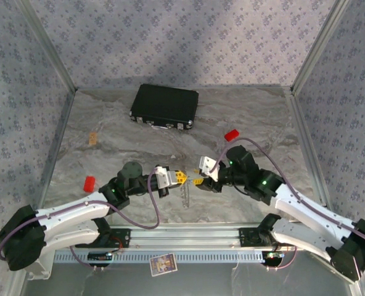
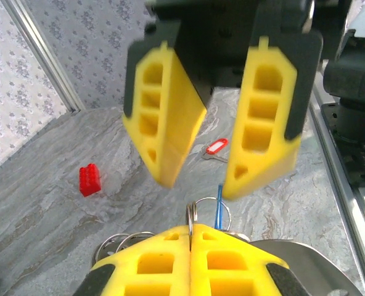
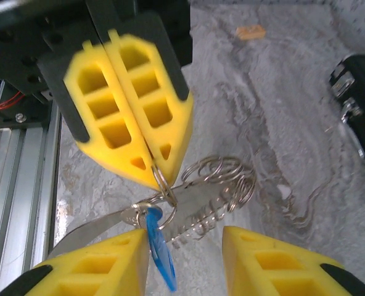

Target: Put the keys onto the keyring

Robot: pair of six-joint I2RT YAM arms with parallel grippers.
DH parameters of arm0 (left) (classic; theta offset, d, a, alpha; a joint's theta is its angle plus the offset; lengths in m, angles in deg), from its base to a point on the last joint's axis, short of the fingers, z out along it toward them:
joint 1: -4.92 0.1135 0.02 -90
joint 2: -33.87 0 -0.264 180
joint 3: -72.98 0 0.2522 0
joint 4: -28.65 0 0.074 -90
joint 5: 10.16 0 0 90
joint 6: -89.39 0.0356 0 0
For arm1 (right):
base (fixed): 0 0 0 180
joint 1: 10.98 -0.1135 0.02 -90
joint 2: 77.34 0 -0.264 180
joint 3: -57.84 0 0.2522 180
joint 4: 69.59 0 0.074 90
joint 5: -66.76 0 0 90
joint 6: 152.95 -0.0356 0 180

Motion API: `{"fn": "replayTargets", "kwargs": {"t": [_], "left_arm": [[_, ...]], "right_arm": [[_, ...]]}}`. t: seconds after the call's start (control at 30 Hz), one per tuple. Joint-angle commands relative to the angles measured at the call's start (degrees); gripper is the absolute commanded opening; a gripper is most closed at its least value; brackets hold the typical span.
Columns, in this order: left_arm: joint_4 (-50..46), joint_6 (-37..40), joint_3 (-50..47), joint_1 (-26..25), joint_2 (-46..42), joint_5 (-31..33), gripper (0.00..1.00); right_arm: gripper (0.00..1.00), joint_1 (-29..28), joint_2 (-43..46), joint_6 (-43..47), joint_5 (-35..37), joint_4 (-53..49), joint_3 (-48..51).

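Observation:
My left gripper [image 2: 190, 227] is shut on the thin silver keyring [image 2: 195, 211], held above the table near the front middle [image 1: 176, 177]. The blue-headed key [image 3: 161, 259] hangs at that ring, along with a cluster of several more silver rings [image 3: 222, 176]. My right gripper [image 3: 185, 243] faces the left one [image 3: 158, 176] and stands open, its left finger [image 3: 108, 265] close beside the blue key. In the left wrist view the right gripper [image 2: 198, 185] hovers open just past the ring. The red-headed key [image 2: 216, 147] lies flat on the table beyond.
A black case [image 1: 164, 106] lies at the back. Red blocks sit at the left [image 1: 89, 183] and right of centre [image 1: 232, 135]. A small tan piece [image 1: 93, 138] lies at the far left. The metal rail [image 1: 182, 237] runs along the front edge.

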Motion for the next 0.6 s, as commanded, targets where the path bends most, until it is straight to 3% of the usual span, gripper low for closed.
{"fn": "replayTargets", "kwargs": {"t": [0.0, 0.27, 0.57], "left_arm": [[0.92, 0.78, 1.85, -0.25, 0.77, -2.67, 0.00], [1.45, 0.48, 1.89, -0.31, 0.74, -3.27, 0.00], [1.13, -0.04, 1.90, -0.29, 0.10, -4.40, 0.00]], "right_arm": [[0.37, 0.32, 1.24, 1.35, -1.40, -3.56, -1.02], [0.33, -0.16, -1.87, -0.12, -6.55, 0.35, -2.07], [0.22, -0.72, -5.13, -0.25, -4.50, 2.52, -1.92]]}}
